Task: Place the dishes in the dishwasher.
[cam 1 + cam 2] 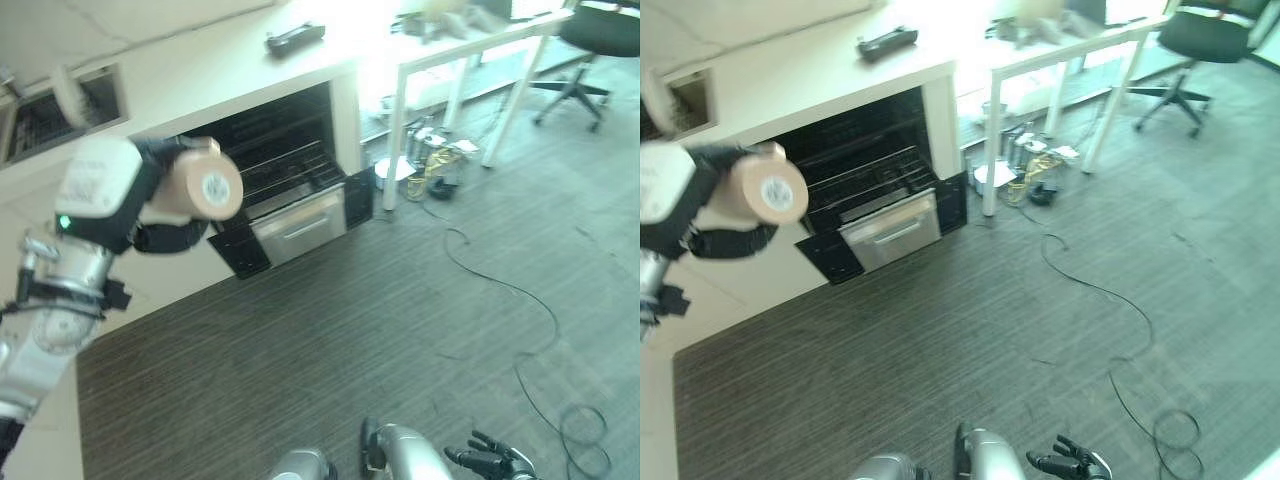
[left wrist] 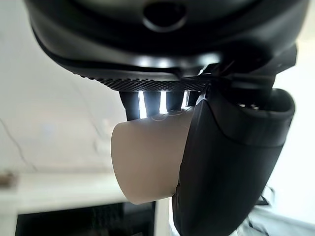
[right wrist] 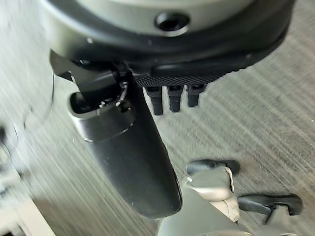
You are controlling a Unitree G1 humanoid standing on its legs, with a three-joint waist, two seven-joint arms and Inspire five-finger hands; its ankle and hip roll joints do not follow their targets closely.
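Up at nine o'clock, the left hand (image 1: 150,215) curls its fingers around a beige cylindrical cup (image 1: 200,188) beside the open black dishwasher (image 1: 285,190), while the right hand (image 1: 495,462) hangs relaxed, fingers spread, at five o'clock

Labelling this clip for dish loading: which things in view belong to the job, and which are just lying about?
Job:
- tan cup, held in the left hand
- open dishwasher with its racks

Lying about:
- dark object on the counter
- white table
- office chair
- clutter under the table
- right hand, idle
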